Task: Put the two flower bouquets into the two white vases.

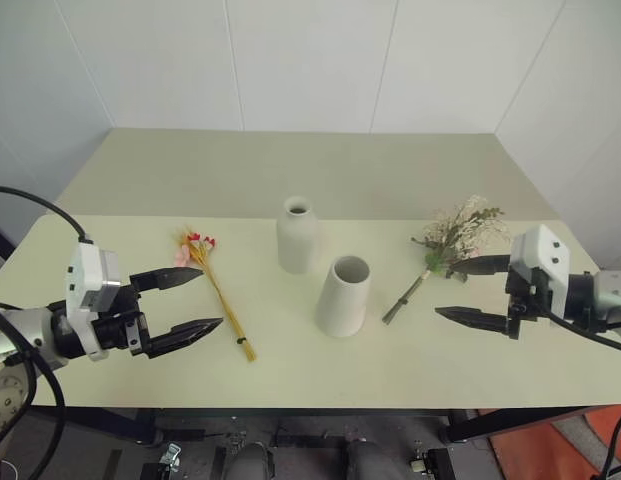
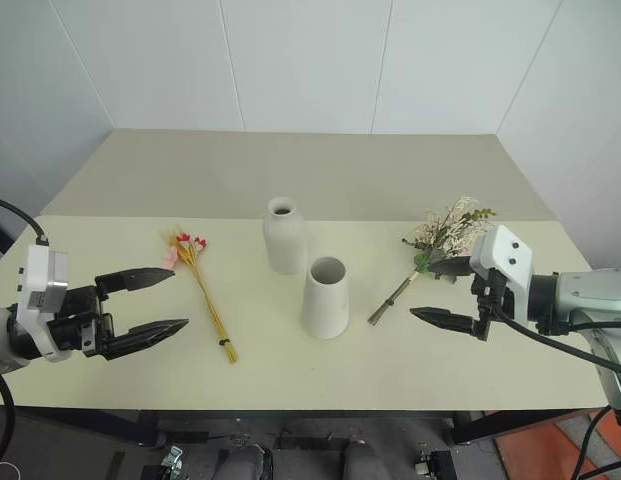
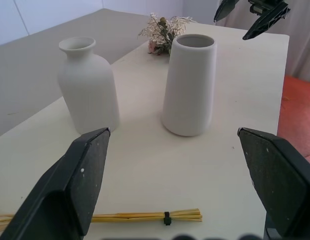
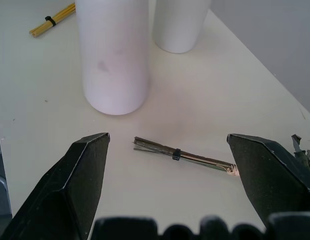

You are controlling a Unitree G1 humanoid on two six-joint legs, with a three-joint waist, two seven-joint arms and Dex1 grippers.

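1. The left gripper (image 1: 190, 301) has its two black fingers spread wide, holding nothing and touching nothing; it hovers above the table (image 1: 290, 370).
2. The right gripper (image 1: 468, 292) is likewise spread wide and empty, its tapered fingers clear of everything.
3. Two bouquets lie flat on the table. The slim bunch (image 1: 218, 295) of yellow straw stems, tied with a dark band near the cut ends and tipped with small red and pink blooms, lies just beyond the left gripper's fingertips, crossing in front of them.
4. The bushier bunch (image 1: 445, 250) of green leaves and cream-white dried sprigs lies just beside the right gripper, its flower head by the upper finger and its thin banded stems running out ahead of the fingertips.
5. Two matte white vases stand upright between the grippers, near each other but apart. The bottle-shaped vase (image 1: 298, 235) has a narrow neck and flared lip. The cone vase (image 1: 344, 296) is smooth, tapered, with a wide round mouth, and stands nearer the right gripper.
6. The table is pale, smooth and matte.
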